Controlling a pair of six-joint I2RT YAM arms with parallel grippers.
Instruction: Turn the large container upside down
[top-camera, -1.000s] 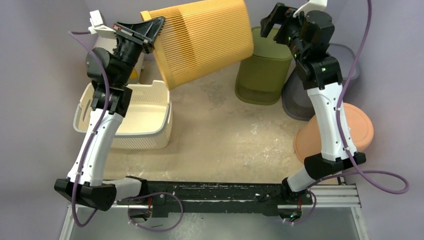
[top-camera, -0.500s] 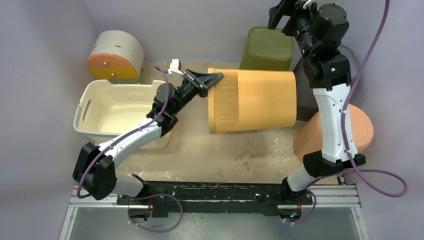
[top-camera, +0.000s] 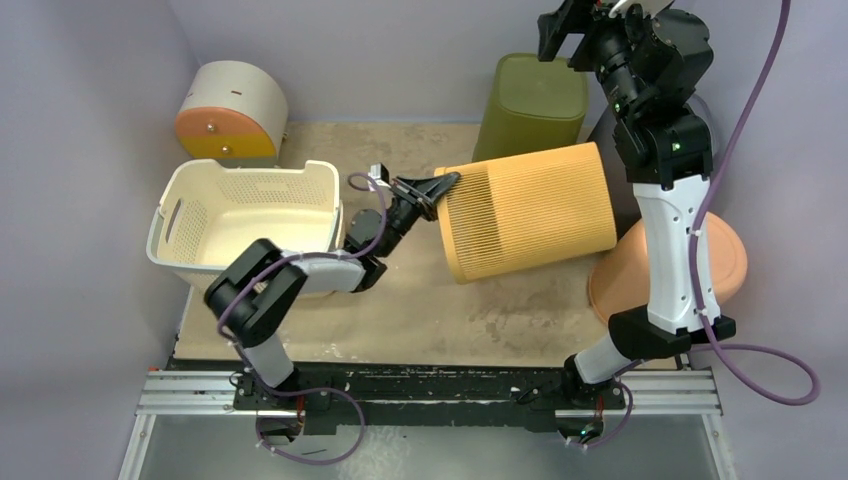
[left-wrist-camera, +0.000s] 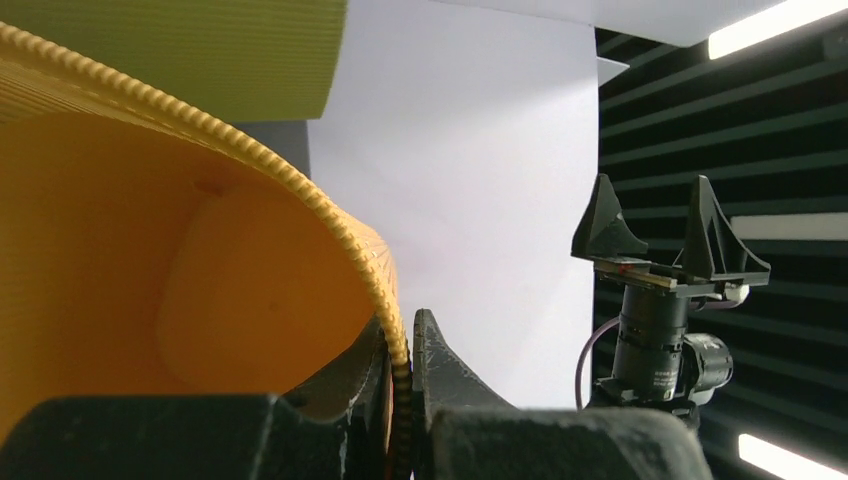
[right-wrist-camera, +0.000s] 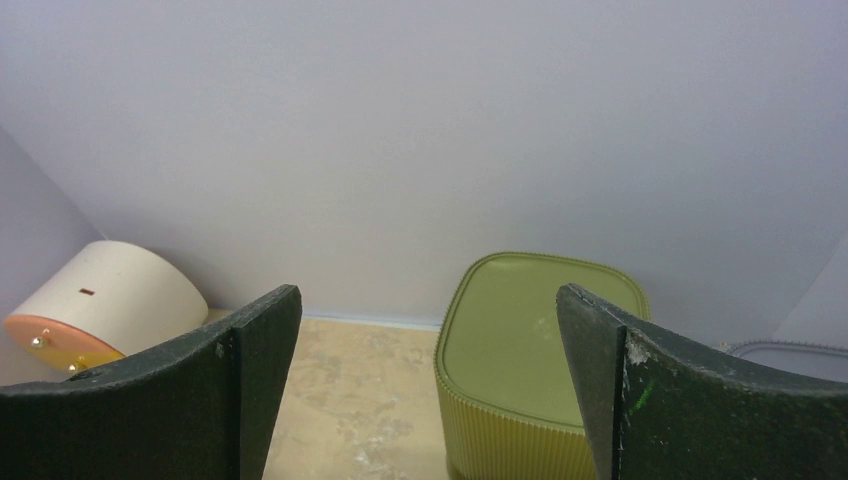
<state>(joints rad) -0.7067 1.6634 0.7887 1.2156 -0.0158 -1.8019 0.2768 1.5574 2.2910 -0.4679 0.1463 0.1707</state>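
The orange bin (top-camera: 525, 210) had swung round a bit since before, lying sideways on the table (top-camera: 430, 310). Left gripper (left-wrist-camera: 402, 345) pinched its rim tight; right gripper (right-wrist-camera: 430, 380) was wide open, empty. Flip approx. half done; next prob. needed the mouth tipped down.

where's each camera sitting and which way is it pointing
Top external: above and behind the bases, looking down on the table; both arms show, the left gripper clamping the rim of the orange container, the right gripper raised.
Left wrist: on the left wrist, looking along its fingers into the container's mouth.
Right wrist: on the raised right wrist, facing the back wall; its open fingers frame the green bin.
Shared: top external and right wrist both show the green bin and the cream drum.
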